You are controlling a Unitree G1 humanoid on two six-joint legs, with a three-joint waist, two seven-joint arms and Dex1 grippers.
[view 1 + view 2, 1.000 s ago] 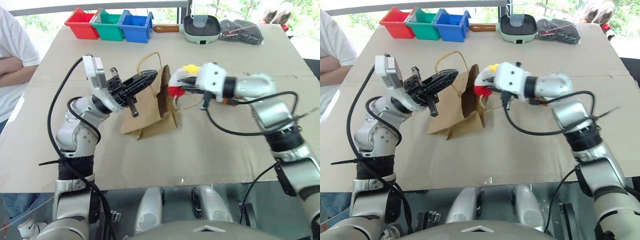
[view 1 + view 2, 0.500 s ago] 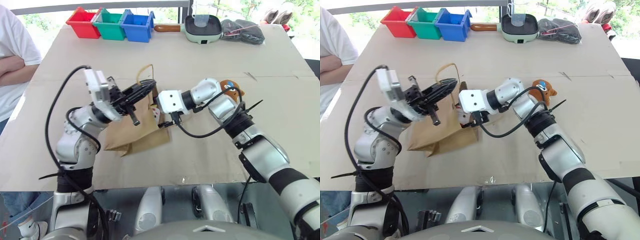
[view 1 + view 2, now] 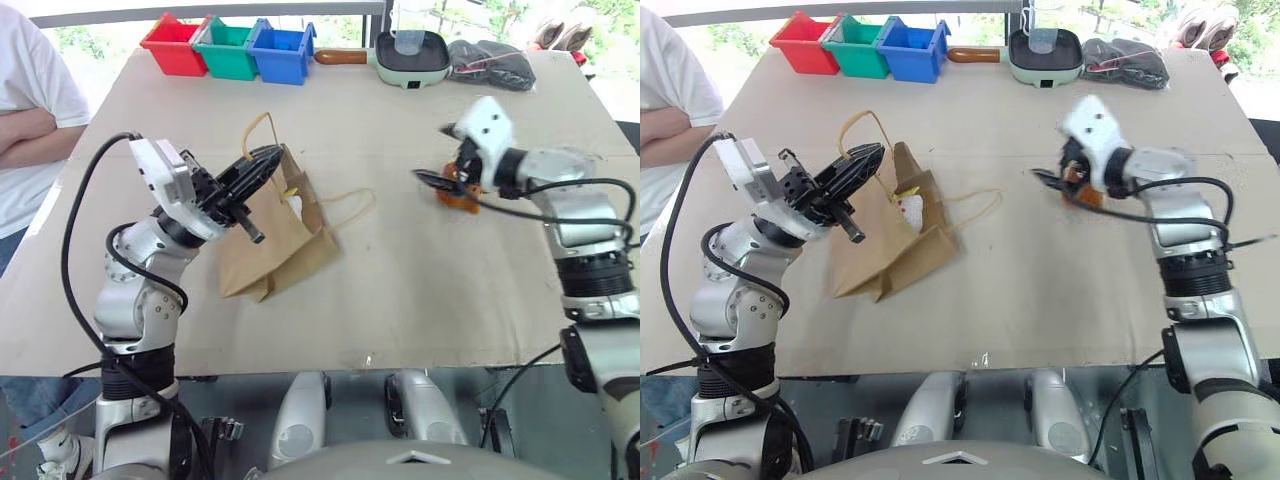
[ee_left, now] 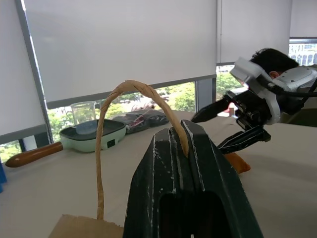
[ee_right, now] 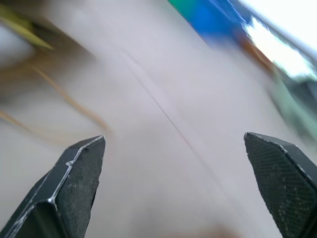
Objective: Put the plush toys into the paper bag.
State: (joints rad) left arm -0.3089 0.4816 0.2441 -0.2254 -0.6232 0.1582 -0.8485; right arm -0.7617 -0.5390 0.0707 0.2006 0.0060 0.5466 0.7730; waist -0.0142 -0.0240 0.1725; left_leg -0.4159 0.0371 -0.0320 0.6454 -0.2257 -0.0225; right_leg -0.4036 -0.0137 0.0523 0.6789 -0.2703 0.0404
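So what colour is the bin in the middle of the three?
Green. The middle bin sits between a red one and a blue one, clearest in the right eye view.

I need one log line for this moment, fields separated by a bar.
left hand shut on bag handle | right hand open, by brown toy | white toy in paper bag

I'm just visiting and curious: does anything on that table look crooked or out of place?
The paper bag isn't standing: it slumps, creased, on the table, its mouth held up only by the left pincer shut on one handle. A white toy peeks from the opening.
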